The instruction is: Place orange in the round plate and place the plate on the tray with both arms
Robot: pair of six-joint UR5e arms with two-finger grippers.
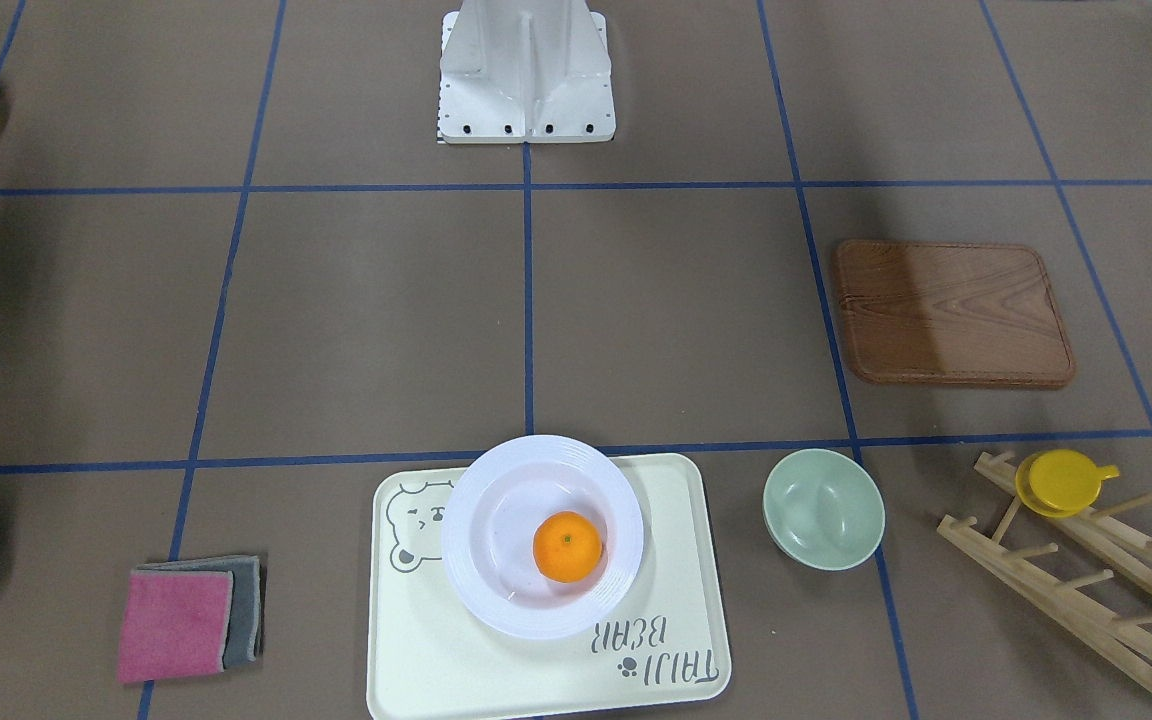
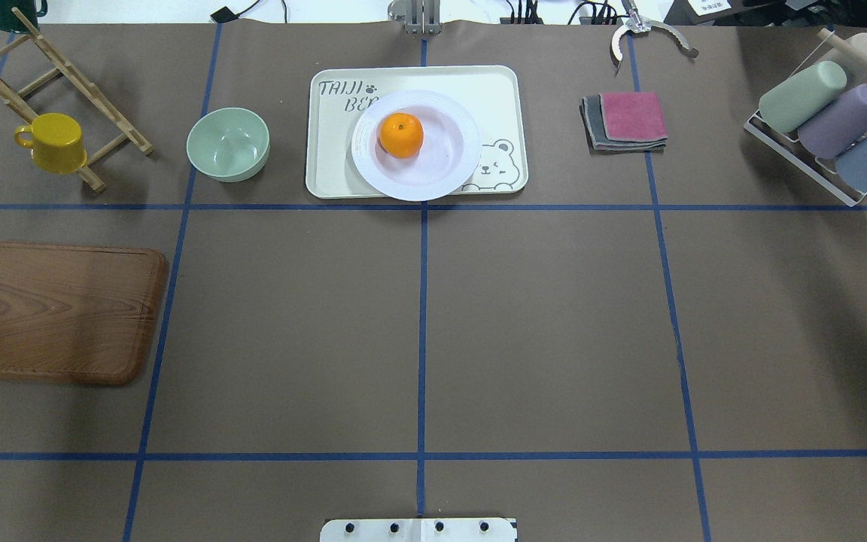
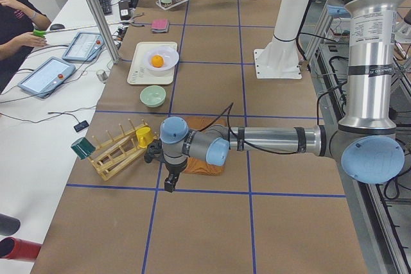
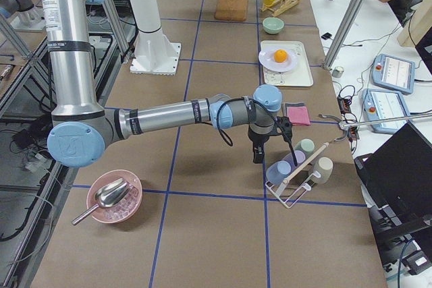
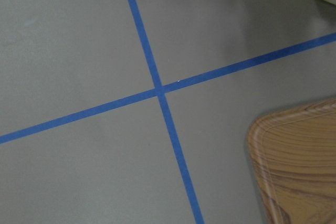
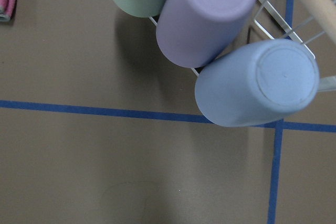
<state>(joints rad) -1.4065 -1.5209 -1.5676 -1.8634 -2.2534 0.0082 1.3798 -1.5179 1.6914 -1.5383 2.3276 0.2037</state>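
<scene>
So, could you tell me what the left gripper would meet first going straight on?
Pointing straight down, the left gripper would likely meet bare table near the blue tape crossing, beside the wooden board.

a long table (image 2: pixel 554 339) under a dull brown sheet, marked into squares by blue tape (image 2: pixel 422 339). along one long side runs a white bench (image 3: pixel 26 178) with tablets (image 3: pixel 46 76), cables and a laptop (image 4: pixel 398 173). slanted metal posts (image 3: pixel 97 14) rise between the two. the light is even, the shadows soft.

Bright, even overhead light; soft shadow edges the round plate (image 1: pixel 476 520); wrist views slightly blurred.
</scene>
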